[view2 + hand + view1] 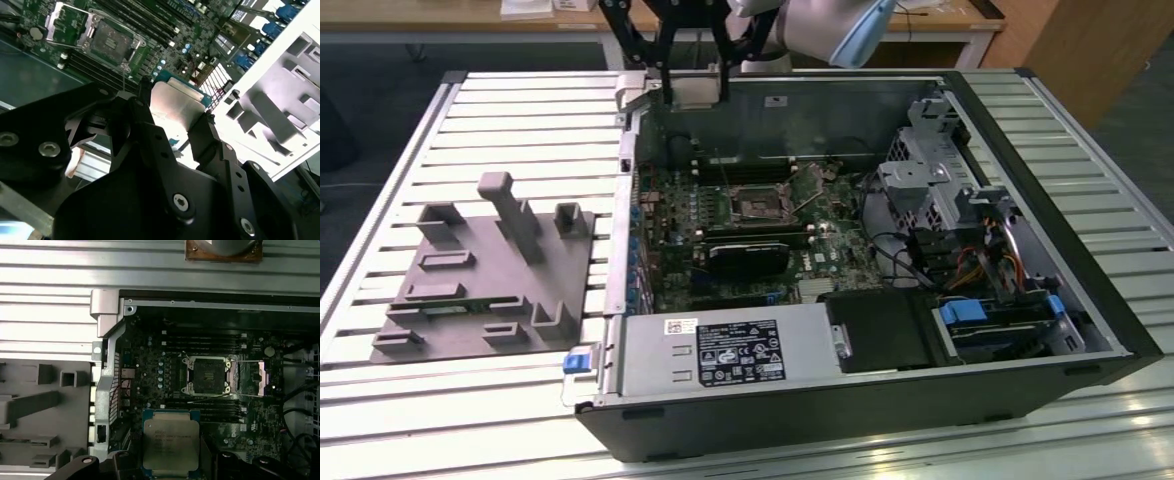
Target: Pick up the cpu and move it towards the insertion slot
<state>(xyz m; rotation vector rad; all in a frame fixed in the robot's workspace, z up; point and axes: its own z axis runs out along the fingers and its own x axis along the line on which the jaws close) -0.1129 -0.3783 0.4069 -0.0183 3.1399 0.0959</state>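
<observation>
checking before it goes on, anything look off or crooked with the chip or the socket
Nothing stands out. The cpu sits flat and square between the fingers of the hand, held above the motherboard. The socket lies open and empty, its retention frame swung aside. No damage shows.

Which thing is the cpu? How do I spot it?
Find the big open black computer case on the slatted metal table. Above its green motherboard, the black gripper holds the cpu, a small flat square chip. Its shiny silver top stands out.
</observation>
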